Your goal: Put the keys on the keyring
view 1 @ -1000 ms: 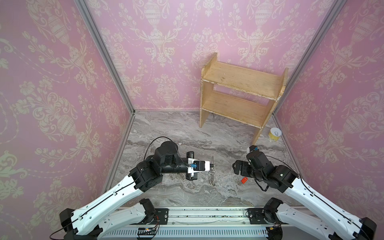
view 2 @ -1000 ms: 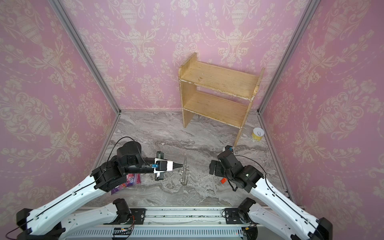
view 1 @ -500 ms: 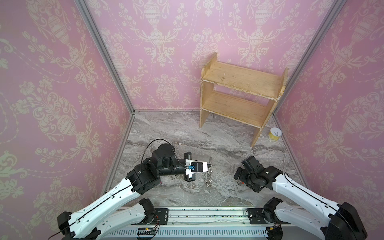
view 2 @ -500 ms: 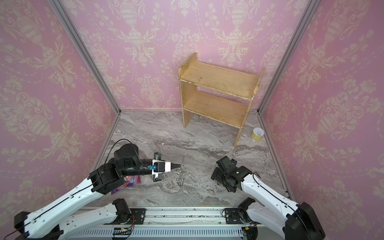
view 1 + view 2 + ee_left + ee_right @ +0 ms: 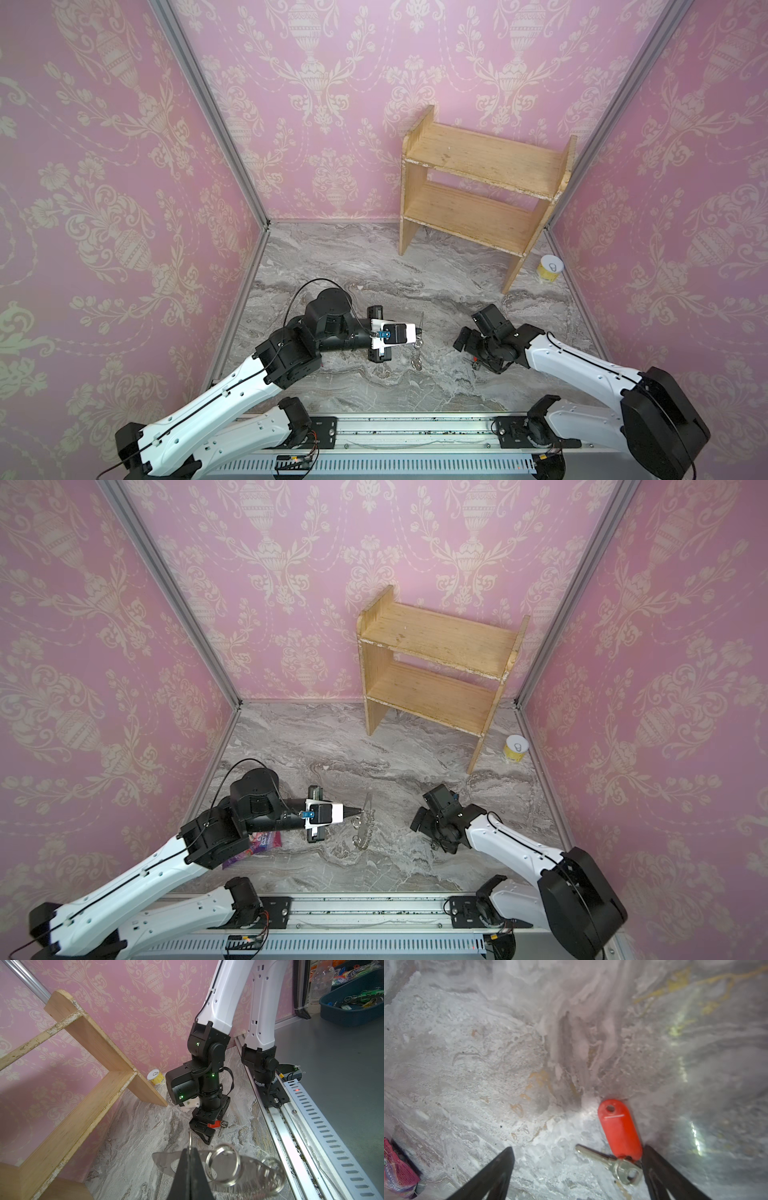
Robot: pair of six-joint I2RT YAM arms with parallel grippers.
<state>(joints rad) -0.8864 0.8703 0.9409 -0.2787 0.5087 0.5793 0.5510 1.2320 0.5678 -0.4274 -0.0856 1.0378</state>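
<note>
Clenched hard on the keyring (image 5: 164, 1159) with the left gripper (image 5: 190, 1153), jaws pressed together on the flat band's edge, silver split rings dangling just beside the fingertips. Held near the middle of the marble table (image 5: 374, 270), band hanging edge-on below the gripper tip in both top views (image 5: 365, 829); hard to tell whether touching the surface with its lower end. Spread wide on the right gripper (image 5: 578, 1147), nothing grasped, fingers down at the table on either side of the keys (image 5: 619, 1132). Lying flat on the marble, red tag just beside one finger, small silver key angled across the gap between the two. Well apart from the keyring, off on the right arm's side. Farther back, a wooden shelf (image 5: 478, 158) against the wall, a yellow can (image 5: 550, 269) by its leg. Near the left arm, a purple wrapper (image 5: 262, 845) on the table.
</note>
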